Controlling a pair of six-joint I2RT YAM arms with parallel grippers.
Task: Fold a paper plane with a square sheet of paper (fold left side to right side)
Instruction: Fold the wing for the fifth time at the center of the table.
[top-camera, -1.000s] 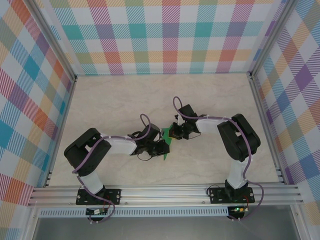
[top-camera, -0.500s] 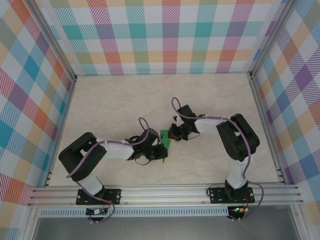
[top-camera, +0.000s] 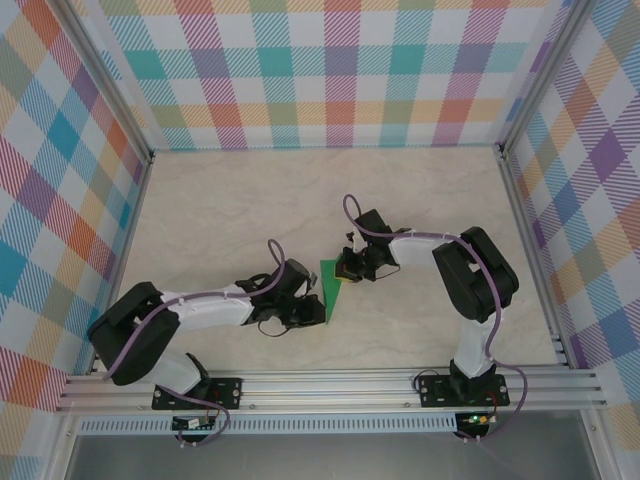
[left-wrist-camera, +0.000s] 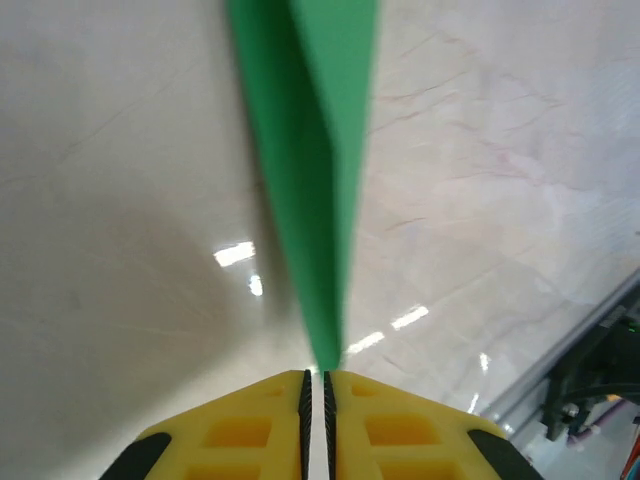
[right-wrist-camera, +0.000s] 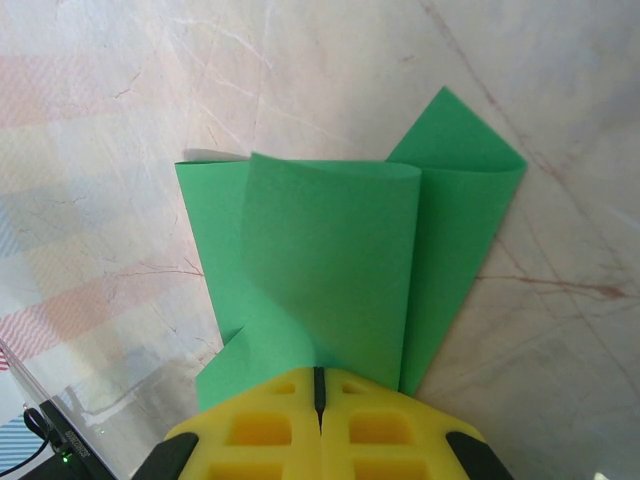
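Marble-patterned table (top-camera: 230, 210) within plaid walls (top-camera: 340, 70); left tool (left-wrist-camera: 317, 390) is empty and right tool (right-wrist-camera: 320, 385) seemingly pinches folded green paper (top-camera: 331, 288).

From my remote station this reads as a robotics lab cell: a pale marble-patterned tabletop (top-camera: 230, 200) boxed in by pastel plaid panel walls (top-camera: 330, 70) on silver aluminium extrusion rails (top-camera: 330, 385), with black arm base plates (top-camera: 197, 392) bolted to the front rail.

Light: bright, even, cast from overhead | Glare: small white spots seen on table (left-wrist-camera: 480, 200) | Shadow: soft, thrown left of paper plane (left-wrist-camera: 310, 150) | Blur: plane edges softened in left wrist view
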